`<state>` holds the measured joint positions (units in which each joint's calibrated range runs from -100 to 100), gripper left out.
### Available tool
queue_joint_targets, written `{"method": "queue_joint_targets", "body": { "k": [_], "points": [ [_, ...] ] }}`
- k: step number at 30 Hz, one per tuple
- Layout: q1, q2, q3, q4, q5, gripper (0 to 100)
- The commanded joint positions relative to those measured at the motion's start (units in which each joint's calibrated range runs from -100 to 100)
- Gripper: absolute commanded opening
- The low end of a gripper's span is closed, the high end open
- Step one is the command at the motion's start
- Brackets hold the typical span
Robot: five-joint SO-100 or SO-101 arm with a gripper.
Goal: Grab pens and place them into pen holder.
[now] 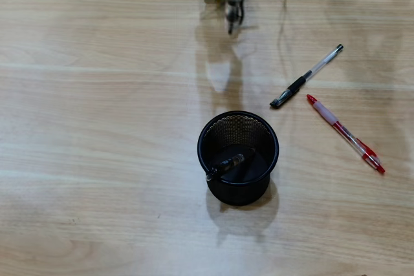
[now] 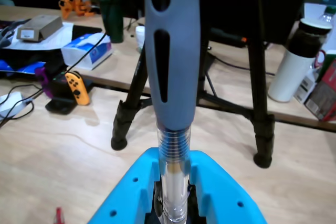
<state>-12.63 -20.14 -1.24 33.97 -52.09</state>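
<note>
Seen from overhead: a blue gripper (image 1: pixel 231 19) at the far edge of the wooden table (image 1: pixel 97 127), a little right of centre, blurred, with a dark slim pen (image 1: pixel 233 11) in it, tip pointing toward the near side. In the wrist view, fingers (image 2: pixel 220 192) clamped on that same pen (image 2: pixel 172 77), its grey rubber grip and clear ribbed barrel rising straight up the middle of the picture between the blue jaws.

Near the centre of the overhead view, a round black wire-mesh pen holder (image 1: pixel 266 135), standing upright, well apart from the gripper. Inside it, one clear-and-black pen (image 1: pixel 225 166) lying slanted against the left wall.

To the right of the holder, two more pens flat on the table. Farther one: a clear-and-black pen (image 1: pixel 306 76), slanting from near-left to far-right, black end toward the holder. Nearer one: a red-and-clear pen (image 1: pixel 345 133), slanting from far-left to near-right, close beside the first but not touching it.

Beyond the table in the wrist view: black tripod legs (image 2: pixel 131 98), a white bottle (image 2: pixel 295 61) at right, a tissue box (image 2: pixel 86 51) and an orange game controller (image 2: pixel 76 87) at left.
</note>
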Motion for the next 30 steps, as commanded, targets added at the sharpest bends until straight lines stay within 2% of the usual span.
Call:
{"method": "queue_joint_targets", "body": {
  "k": [1, 13, 25, 30],
  "points": [
    [-1.41, 4.81, -2.83, -7.13, 0.58, 2],
    [-0.41, 21.20, -1.11, -20.16, 0.78, 2],
    [0.42, 23.15, 18.98, -47.50, 0.68, 2],
    [0.33, 23.15, 22.42, -50.78, -1.89, 2]
  ]
}}
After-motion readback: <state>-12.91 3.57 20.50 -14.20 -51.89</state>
